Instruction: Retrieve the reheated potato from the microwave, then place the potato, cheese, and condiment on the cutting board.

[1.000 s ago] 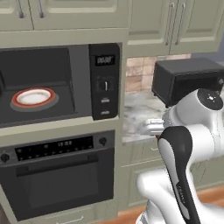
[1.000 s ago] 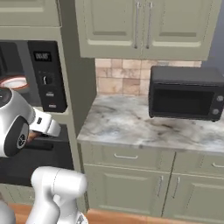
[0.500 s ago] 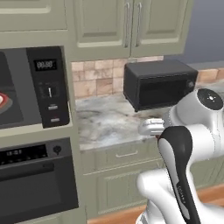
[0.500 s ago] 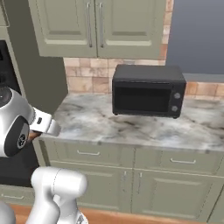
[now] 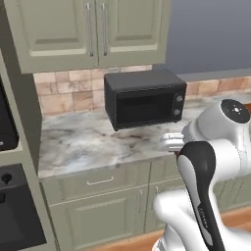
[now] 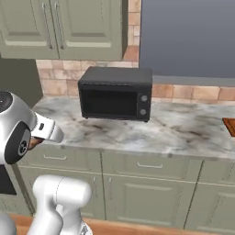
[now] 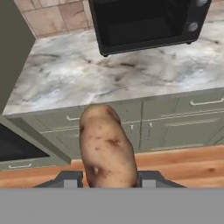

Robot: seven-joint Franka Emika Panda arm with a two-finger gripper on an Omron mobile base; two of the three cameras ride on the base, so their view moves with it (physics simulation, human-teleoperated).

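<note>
Step in hand: transit. The potato is out of the microwave and clamped in the end effector, one dark fingertip on each side of it in the hand view, its long axis pointing away from the camera. So the end effector is closed on the potato, carried out in front of the bench edge, above the cabinet drawers and the wood floor. Landmark is the black toaster oven sitting on the bench against the tile backsplash. In the right base view a sliver of reddish-brown wood, probably the cutting board, sits at the frame edge, on the bench well to the right of the toaster oven. In the left base view a dark built-in appliance sits well left of the toaster oven at the frame edge; I can't tell whether it's the microwave. I can't place the cheese or the condiment relative to the toaster oven from these views. Judgement: retrieval done, placement not started. The next move calls for the base to bring the board properly into frame right of the toaster oven, then lift the potato over the bench edge, lower it flat onto the board and release. Risk: the potato is lumpy and round, so it may roll once released.
</note>
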